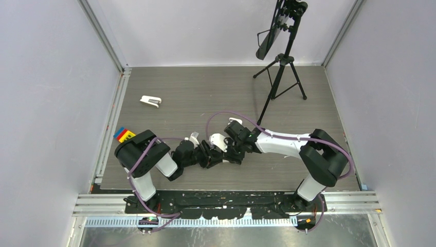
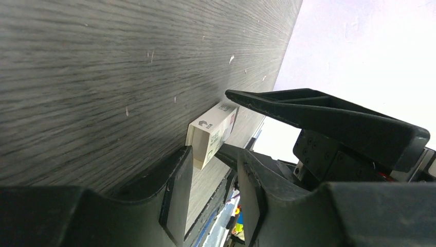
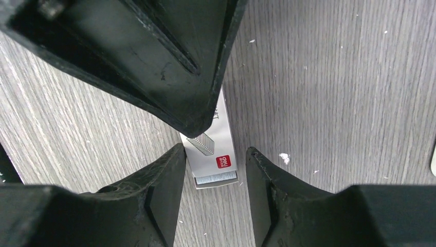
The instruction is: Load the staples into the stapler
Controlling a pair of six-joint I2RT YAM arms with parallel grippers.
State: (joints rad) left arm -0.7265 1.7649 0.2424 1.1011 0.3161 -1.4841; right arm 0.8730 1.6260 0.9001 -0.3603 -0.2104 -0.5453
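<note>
Surface here is a dark grey wood-grain tabletop (image 1: pixel 205 92), a bit scuffed and dusted with tiny white specks up close. It's boxed in by plain pale walls with aluminium rails along the edges. A black tripod (image 1: pixel 280 77) stands at the far right with a dark panel on top, and a little stack of coloured blocks (image 1: pixel 123 135) sits at the left edge.

Both arms meet mid-table, near the front. The small flat white staple box with a red mark (image 3: pixel 208 144) lies right there on the wood, its grey inner tray (image 3: pixel 218 180) poking out a little at one end.

The right gripper (image 3: pixel 216 152) straddles that end with its jaws apart. One finger is up against the box, and the other has a sliver of gap.

The left gripper (image 2: pixel 208 154) is set fairly narrow, with the other end of the box between its tips and touching one pad. Can't honestly tell if it's actually pinching.

The slim white plastic stapler (image 1: pixel 150 101) is lying well apart from all this, off toward the far left of the table.
</note>
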